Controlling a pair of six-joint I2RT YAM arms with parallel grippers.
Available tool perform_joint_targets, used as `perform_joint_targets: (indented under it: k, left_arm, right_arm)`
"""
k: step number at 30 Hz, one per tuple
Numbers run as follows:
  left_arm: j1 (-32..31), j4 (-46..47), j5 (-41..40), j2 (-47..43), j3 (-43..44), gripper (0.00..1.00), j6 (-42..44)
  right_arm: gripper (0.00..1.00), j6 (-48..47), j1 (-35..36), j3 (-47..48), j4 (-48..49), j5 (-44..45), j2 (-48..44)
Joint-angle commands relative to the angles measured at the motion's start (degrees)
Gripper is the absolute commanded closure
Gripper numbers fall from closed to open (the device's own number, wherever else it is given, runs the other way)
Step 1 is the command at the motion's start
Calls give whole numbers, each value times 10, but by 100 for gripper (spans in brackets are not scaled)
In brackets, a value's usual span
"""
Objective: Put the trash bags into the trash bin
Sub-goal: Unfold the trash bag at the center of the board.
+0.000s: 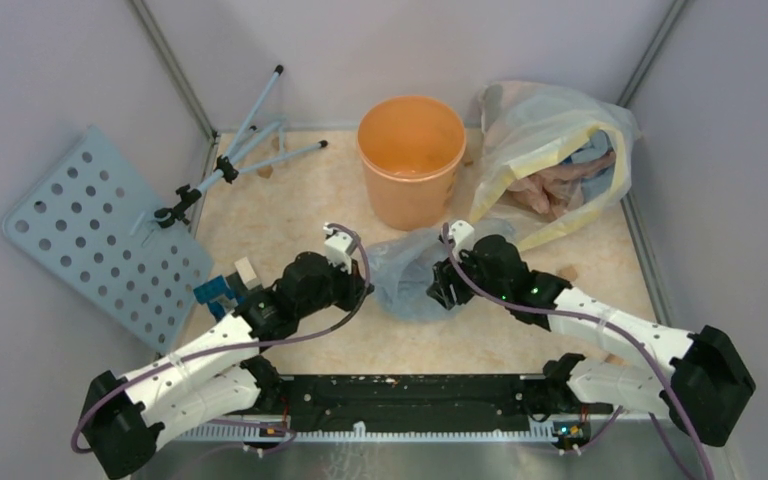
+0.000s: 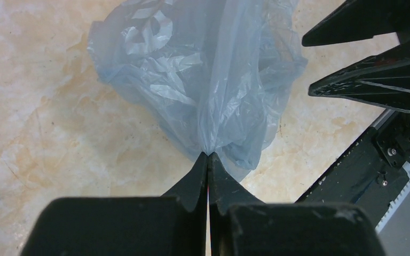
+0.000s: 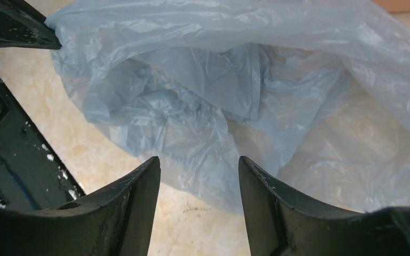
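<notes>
A crinkly grey-blue trash bag [image 1: 408,272] lies on the tabletop between my two grippers, just in front of the orange trash bin [image 1: 411,160]. My left gripper [image 2: 208,156] is shut on a gathered edge of the bag [image 2: 203,69], at the bag's left side [image 1: 365,287]. My right gripper [image 3: 198,161] stands open at the bag's right side [image 1: 441,292]. Its tips sit just short of the rumpled plastic [image 3: 203,101], and nothing is pinched between them. In the left wrist view the right gripper's dark fingers [image 2: 363,85] show at the upper right.
A bigger clear bag with yellow edges [image 1: 550,150], stuffed with things, lies to the right of the bin. A perforated blue-grey board [image 1: 100,235] and a folded stand [image 1: 245,150] lean at the left wall. Enclosure walls close in on three sides.
</notes>
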Motion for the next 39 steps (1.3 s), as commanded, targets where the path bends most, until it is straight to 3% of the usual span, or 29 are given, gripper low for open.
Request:
perform_joint_targets:
  k: [1, 7, 14, 21, 33, 36, 39]
  left_arm:
    - [3, 10, -22, -30, -15, 100, -20]
    - [3, 27, -5, -38, -51, 100, -45]
    - [2, 25, -25, -52, -75, 100, -57]
    - [3, 22, -28, -62, -83, 100, -63]
    - [3, 25, -10, -75, -86, 100, -60]
    - [3, 26, -7, -76, -88, 100, -59]
    - [3, 22, -9, -75, -87, 100, -56]
  right_arm:
    - [43, -44, -2, -15, 146, -23, 34]
    - [42, -27, -1, 0, 181, -15, 98]
    - [45, -100, 11, -25, 256, -46, 134]
    - [50, -178, 60, -16, 269, 11, 190]
    - [51, -174, 79, -8, 323, 56, 244]
    - [60, -173, 79, -1, 334, 62, 255]
    - [80, -171, 80, 5, 334, 60, 260]
